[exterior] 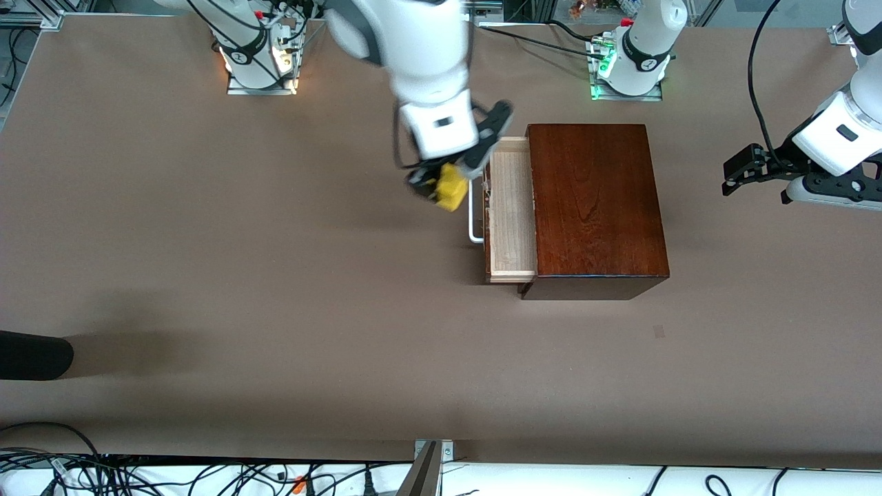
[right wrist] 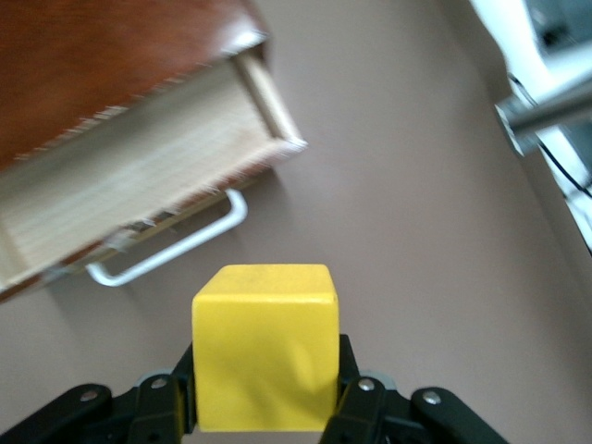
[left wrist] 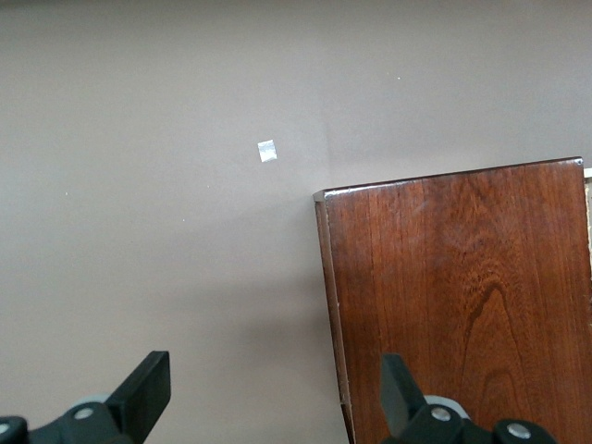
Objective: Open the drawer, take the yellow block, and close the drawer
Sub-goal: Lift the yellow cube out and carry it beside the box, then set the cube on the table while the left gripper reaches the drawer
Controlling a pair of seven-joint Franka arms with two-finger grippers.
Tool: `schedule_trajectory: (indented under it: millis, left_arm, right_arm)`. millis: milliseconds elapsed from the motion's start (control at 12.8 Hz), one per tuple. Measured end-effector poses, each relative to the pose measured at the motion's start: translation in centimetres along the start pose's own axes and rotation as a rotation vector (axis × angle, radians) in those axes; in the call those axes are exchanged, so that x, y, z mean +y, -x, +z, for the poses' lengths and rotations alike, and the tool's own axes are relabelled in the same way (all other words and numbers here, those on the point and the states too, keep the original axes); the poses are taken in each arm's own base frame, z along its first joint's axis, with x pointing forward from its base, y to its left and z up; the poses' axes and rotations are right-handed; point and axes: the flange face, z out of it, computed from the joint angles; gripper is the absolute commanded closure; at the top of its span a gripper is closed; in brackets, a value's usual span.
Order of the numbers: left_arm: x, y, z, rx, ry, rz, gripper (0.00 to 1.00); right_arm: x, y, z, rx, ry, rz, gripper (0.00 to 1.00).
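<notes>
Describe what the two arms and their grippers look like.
Both arms are glossy white with rounded shells and dark grey joint bands. The right gripper and left gripper are black, with black fingers fixed by silver screws. A black cable loops along the left arm. The bases carry a round black mark.

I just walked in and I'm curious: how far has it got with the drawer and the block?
Two steps look done. The drawer is pulled out of the wooden box, its pale inside bare. The right gripper holds the yellow block in its fingers, up over the table beside the handle. Left: put the block down and close the drawer. The left gripper waits open at its end.
</notes>
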Motion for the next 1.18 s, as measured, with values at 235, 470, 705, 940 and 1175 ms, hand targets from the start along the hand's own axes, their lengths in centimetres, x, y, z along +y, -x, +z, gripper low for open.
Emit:
schedule_trajectory:
  millis: [235,470,705,940,1175]
  left_arm:
    - [0.0,0.0,0.0,0.0,0.0,0.001,0.0]
    - [0.1,0.0,0.0,0.0,0.0,0.001,0.0]
    - [0.3,0.0,0.0,-0.005,0.0,0.016,0.0]
    - [2.7,0.6,0.6,-0.067,0.008,0.144,0.0]
    - [10.1,0.8,1.7,-0.099,0.014,0.355,0.0]
  right_arm:
    - [9.5,4.0,0.0,-0.004,-0.038,0.08,0.97]
    - [18.5,10.0,0.0,-0.026,-0.117,0.196,0.96]
    - [26.9,17.3,0.4,-0.057,-0.143,0.327,0.96]
    - [30.8,23.5,2.5,-0.115,-0.182,0.439,0.99]
    - [30.6,27.2,6.4,-0.165,-0.189,0.569,0.99]
